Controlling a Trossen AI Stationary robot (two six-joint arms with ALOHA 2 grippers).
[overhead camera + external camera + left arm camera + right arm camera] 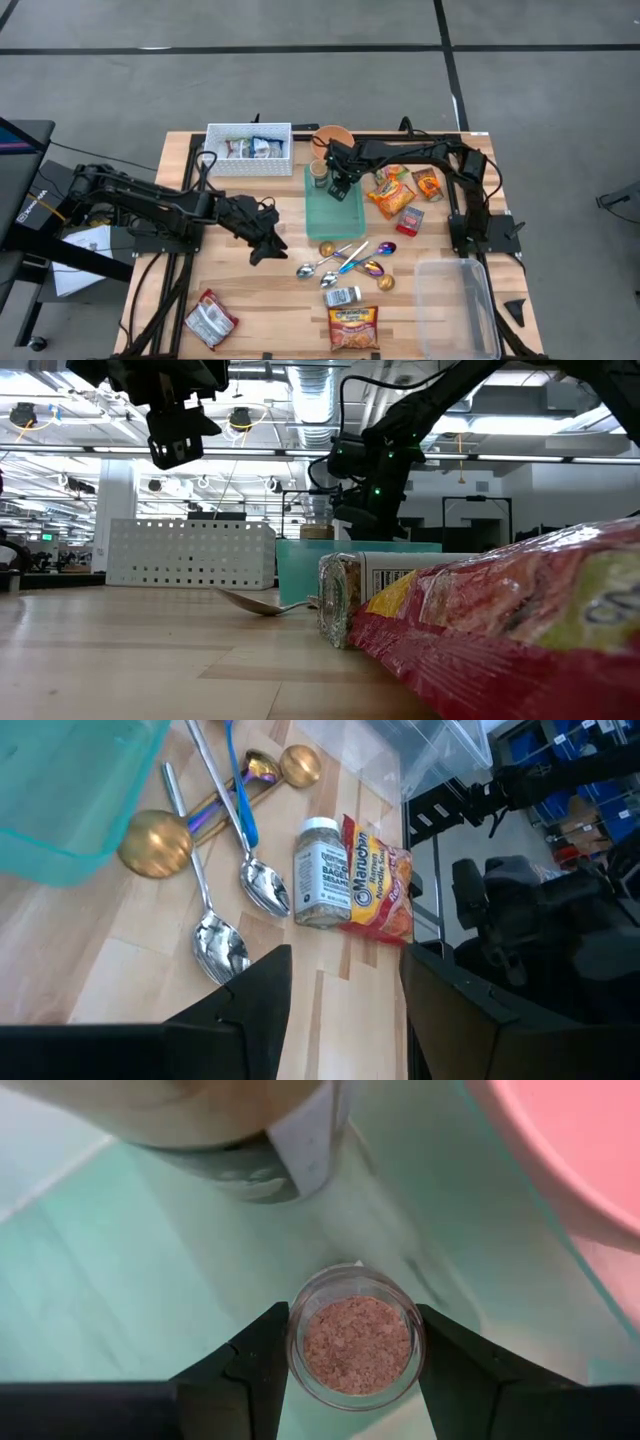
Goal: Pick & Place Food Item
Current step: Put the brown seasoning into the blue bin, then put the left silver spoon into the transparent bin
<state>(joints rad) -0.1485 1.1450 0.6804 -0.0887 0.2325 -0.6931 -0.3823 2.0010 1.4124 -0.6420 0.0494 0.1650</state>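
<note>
1. The spice jar (356, 1336) sits between the right gripper's (350, 1360) fingers, which pinch its glass sides directly over the teal bin (335, 205) at the table's middle.
2. That bin already holds a second jar (319, 172), so the placing looks nearly done; release is what remains, by this judgement.
3. The left gripper (345, 1005) hovers with its fingers spread and empty above the spoons (225, 935), beside a seasoning bottle (320, 872) and a ramen packet (378, 880) not yet moved.
</note>
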